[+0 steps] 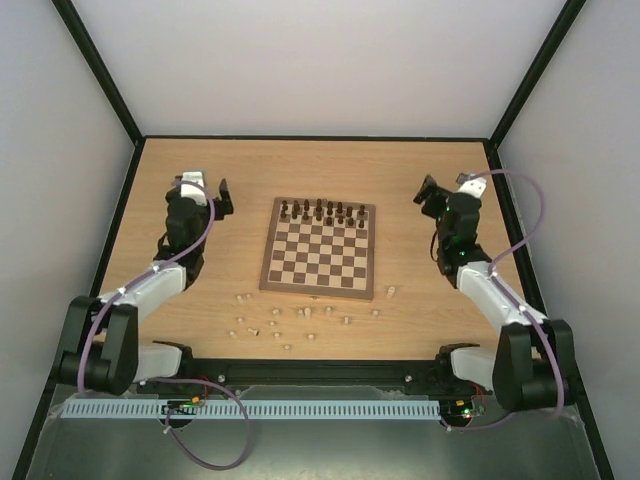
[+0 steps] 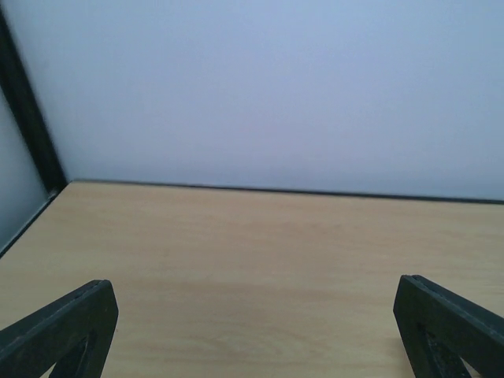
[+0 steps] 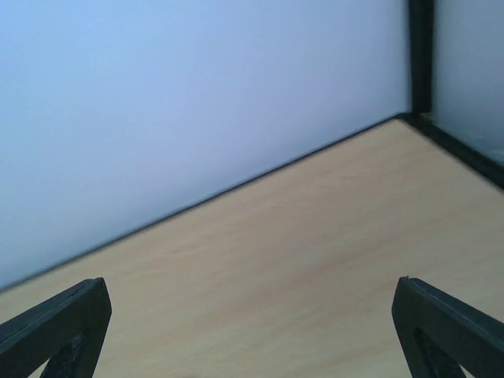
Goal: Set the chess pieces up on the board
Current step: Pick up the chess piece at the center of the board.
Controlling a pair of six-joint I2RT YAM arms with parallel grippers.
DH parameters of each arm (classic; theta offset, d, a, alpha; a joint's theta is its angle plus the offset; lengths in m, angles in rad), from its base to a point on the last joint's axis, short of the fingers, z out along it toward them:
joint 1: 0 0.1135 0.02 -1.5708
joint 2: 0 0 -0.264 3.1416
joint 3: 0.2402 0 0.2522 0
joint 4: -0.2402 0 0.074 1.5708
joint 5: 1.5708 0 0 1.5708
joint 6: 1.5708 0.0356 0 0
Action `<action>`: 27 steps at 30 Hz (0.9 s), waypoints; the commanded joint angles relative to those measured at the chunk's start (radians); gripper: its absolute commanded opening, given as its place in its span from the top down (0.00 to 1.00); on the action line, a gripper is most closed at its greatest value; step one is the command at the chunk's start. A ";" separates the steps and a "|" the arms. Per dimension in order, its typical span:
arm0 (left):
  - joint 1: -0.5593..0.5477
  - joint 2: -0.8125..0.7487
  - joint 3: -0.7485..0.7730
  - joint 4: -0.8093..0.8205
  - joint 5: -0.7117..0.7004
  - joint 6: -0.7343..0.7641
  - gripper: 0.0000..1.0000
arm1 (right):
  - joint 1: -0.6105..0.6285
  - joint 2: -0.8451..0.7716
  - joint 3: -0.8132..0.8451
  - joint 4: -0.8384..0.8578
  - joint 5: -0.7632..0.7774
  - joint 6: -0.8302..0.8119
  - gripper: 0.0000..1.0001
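Observation:
The board [image 1: 320, 248] lies in the middle of the table, with dark brown pieces [image 1: 322, 211] in rows along its far edge. Several tiny pale beige chess pieces [image 1: 290, 322] lie scattered on the table in front of the board, and a few [image 1: 392, 293] lie off its near right corner. My left gripper [image 1: 223, 196] is open and empty, left of the board's far corner. My right gripper [image 1: 427, 192] is open and empty, right of the board's far corner. Both wrist views show only bare table and wall between wide-apart fingers [image 2: 67, 331] [image 3: 449, 331].
Pale walls with black frame posts [image 2: 27, 110] [image 3: 420, 55] close the table at the back and sides. A black rail [image 1: 320, 375] runs along the near edge between the arm bases.

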 commanded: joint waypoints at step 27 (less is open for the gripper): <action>-0.233 -0.215 0.508 -0.810 0.332 -0.368 0.01 | 0.285 -0.054 0.416 -0.745 -0.387 0.242 0.01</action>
